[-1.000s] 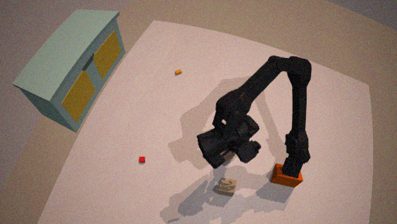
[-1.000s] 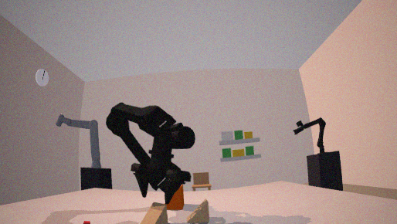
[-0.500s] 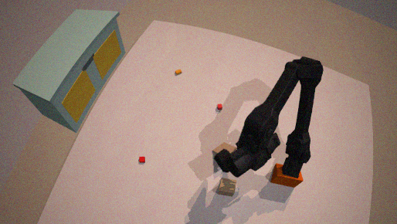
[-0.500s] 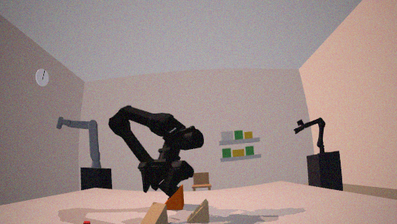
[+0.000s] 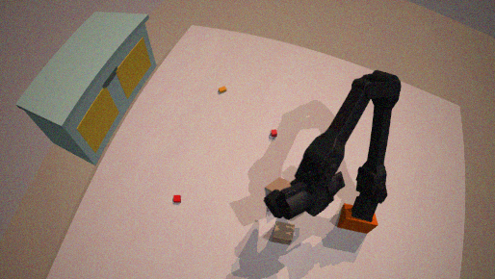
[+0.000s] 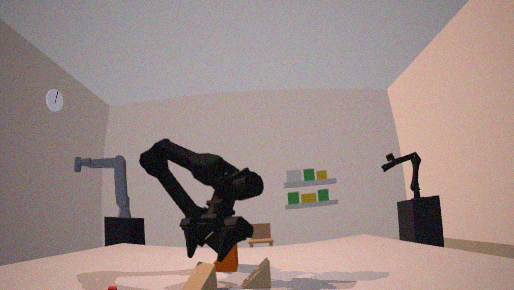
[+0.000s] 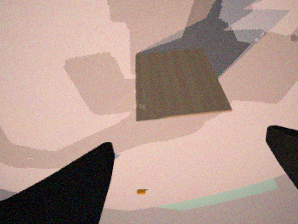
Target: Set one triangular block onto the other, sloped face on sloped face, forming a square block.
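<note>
Two tan triangular blocks lie apart on the white table [image 5: 193,144]. One block [image 5: 278,184] [image 6: 202,277] sits just behind my gripper and is partly hidden by the arm in the top view. The other block [image 5: 283,232] [image 6: 258,275] lies nearer the table's front edge. My gripper [image 5: 273,204] [image 6: 207,250] [image 7: 190,141] is open and empty. It hangs a little above the table, between the two blocks. The wrist view shows one block [image 7: 176,83] in shadow, ahead of the open fingers and apart from them.
The arm's orange base [image 5: 357,218] [image 6: 227,260] stands right of the blocks. Two small red cubes [image 5: 273,133] [image 5: 176,198] and a small orange cube [image 5: 221,89] [image 7: 141,191] lie farther out on the table. A teal cabinet [image 5: 82,82] stands off the table at the left.
</note>
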